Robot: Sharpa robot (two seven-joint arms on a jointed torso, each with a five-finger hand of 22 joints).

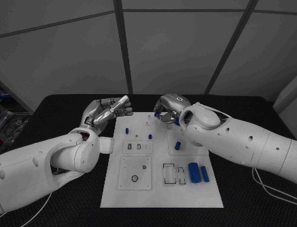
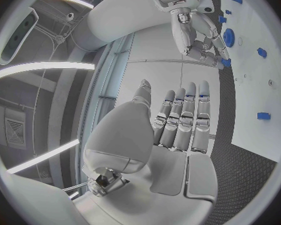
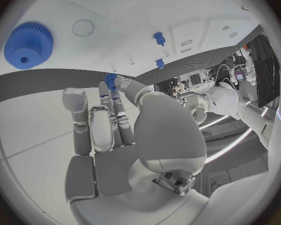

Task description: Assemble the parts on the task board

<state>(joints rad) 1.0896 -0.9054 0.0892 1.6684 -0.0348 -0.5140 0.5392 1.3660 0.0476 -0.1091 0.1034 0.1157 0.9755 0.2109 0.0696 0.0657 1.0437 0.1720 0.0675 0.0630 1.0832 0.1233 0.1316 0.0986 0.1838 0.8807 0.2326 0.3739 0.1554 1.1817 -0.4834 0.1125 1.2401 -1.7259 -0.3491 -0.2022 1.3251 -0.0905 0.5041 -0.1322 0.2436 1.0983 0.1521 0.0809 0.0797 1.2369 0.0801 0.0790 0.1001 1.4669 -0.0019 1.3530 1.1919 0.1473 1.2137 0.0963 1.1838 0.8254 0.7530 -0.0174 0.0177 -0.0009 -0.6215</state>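
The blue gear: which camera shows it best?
The right wrist view: the blue gear is large, its teeth and hole plain. The left wrist view has it small at the right hand's fingertips; the head view hides it behind that hand.

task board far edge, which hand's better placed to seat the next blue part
Right, probably: the right hand hangs over the task board pinching a small blue part. The left hand is raised beside the board, holding nothing.
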